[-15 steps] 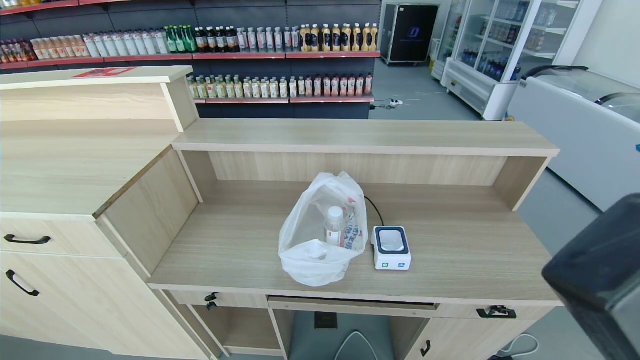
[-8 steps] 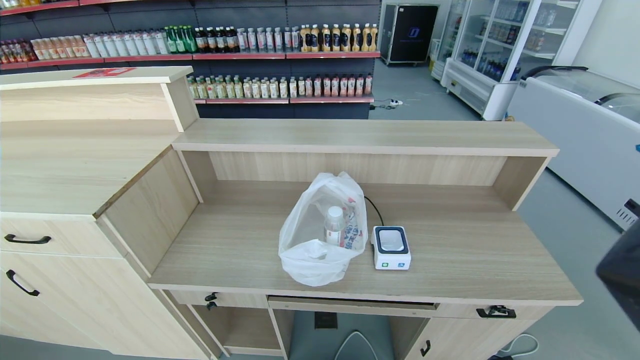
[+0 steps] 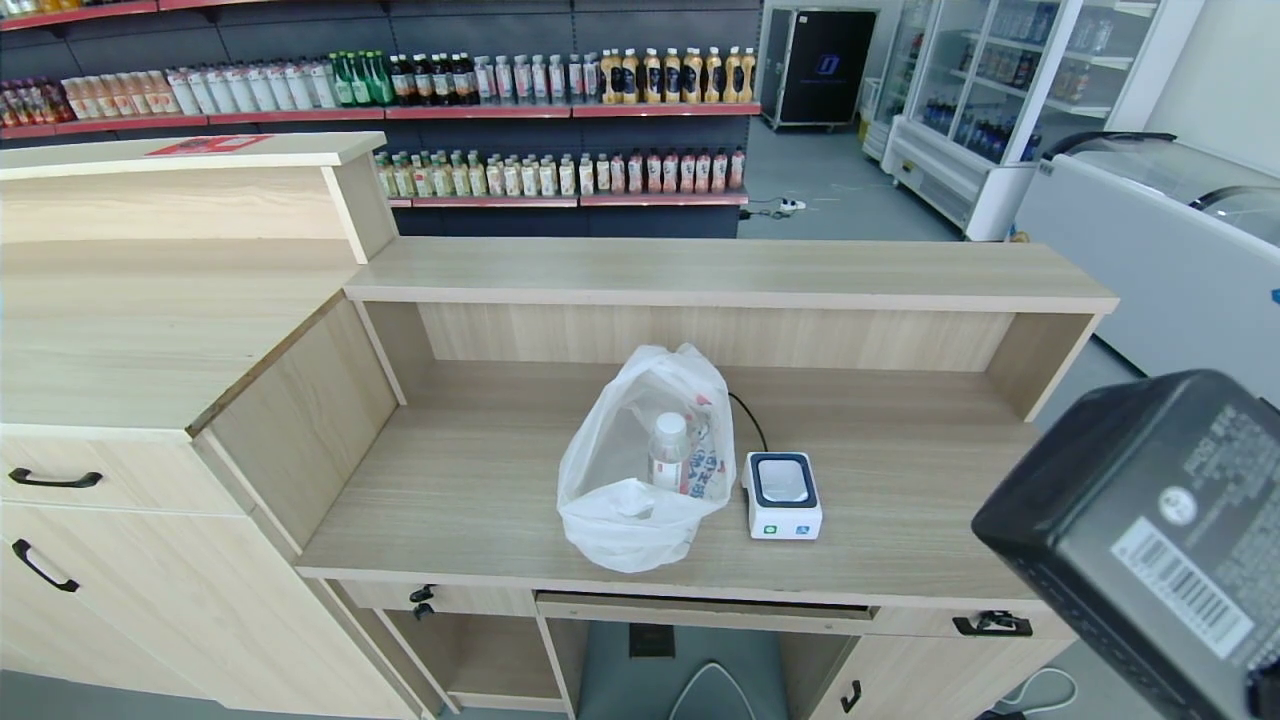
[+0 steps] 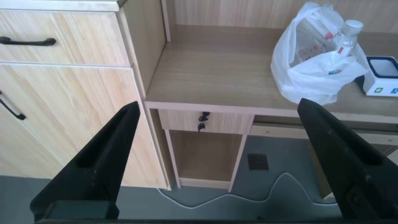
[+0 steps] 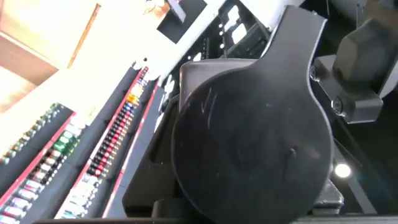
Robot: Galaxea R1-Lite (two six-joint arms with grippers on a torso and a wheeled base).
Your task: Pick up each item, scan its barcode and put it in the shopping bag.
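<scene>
Clear bottle (image 3: 669,455) upright, cap up — inside bag (image 3: 615,530)

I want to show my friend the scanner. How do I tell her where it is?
Find the lower desk of the wooden counter. Right beside the white shopping bag sits the scanner: a small white box with a dark-framed window on top, hard and square where the bag is soft and crumpled.
</scene>
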